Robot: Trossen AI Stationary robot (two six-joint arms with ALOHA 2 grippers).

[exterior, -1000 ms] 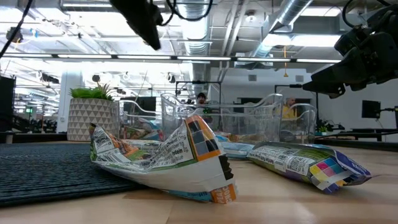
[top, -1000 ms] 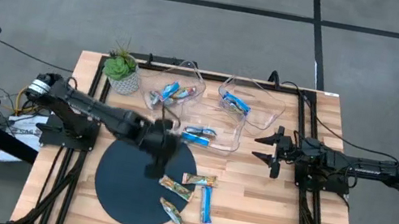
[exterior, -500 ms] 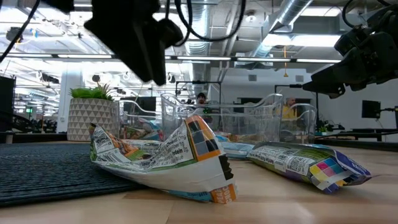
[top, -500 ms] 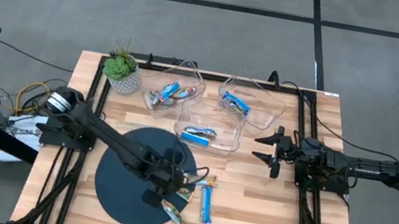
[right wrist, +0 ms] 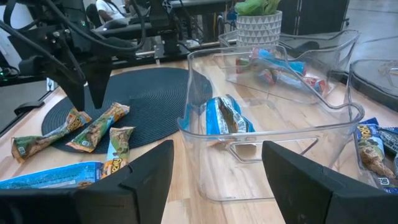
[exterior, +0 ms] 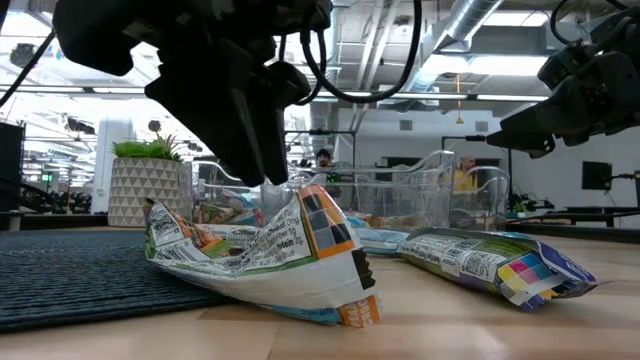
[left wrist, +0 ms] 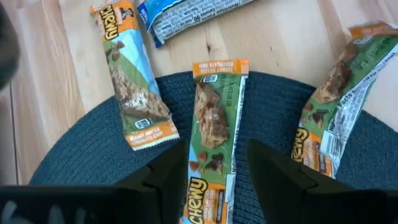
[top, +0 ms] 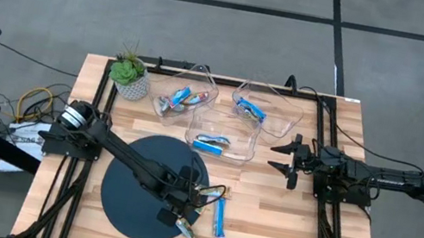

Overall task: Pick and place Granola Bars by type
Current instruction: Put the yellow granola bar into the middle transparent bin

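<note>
The sort looks about half done. Three clear bins (top: 252,148) at the table's (top: 297,230) 12 o'clock side already hold bars: two (top: 181,96) in the bin toward 11, a blue one (top: 251,107) in the bin toward 1, another (top: 211,144) in the middle bin. Four bars remain near 6 o'clock, on or just off the dark round mat (top: 126,183): three green-and-orange ones (left wrist: 212,118) and a blue one (top: 219,217).

The left hand (left wrist: 214,171) hangs directly over the middle green bar, fingers spread on either side, nothing pinched. The right hand (top: 290,160) waits at 3 o'clock, fingers spread and empty.

A potted plant (top: 129,75) stands at 10 o'clock, well clear. The neighbouring bars lie near the target, so I judge the spread fingers could nudge them.
</note>
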